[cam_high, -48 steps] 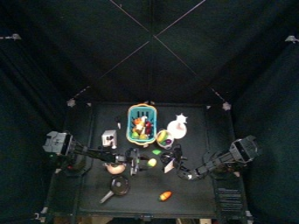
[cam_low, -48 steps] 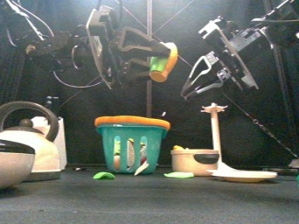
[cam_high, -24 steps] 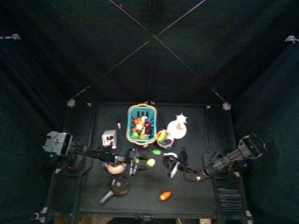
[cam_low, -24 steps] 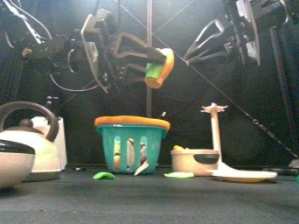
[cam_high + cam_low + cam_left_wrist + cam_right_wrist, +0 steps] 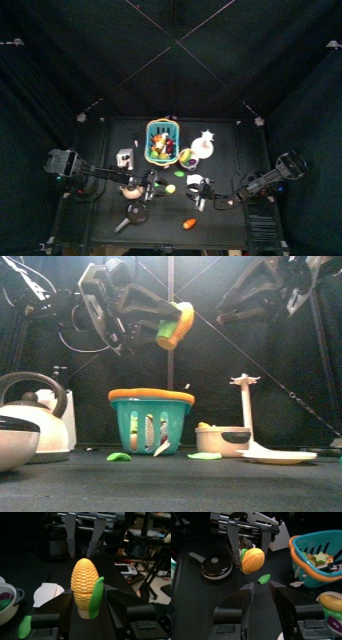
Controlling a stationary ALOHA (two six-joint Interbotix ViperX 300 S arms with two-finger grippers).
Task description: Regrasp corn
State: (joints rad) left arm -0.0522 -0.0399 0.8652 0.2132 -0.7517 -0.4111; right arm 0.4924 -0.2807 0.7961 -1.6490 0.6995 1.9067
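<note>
Corn, yellow with a green husk leaf, gripped at its base in the left gripper and carried high above the table, in front of the basket; tip tilted up in the front view. Same corn seen from the right wrist as a yellow rounded end facing the camera. Right gripper holding nothing, jaws parted, raised at the upper right of the front view, apart from the corn. Below: kettle at the left, white plate at the right, small green pieces lying on the table.
</note>
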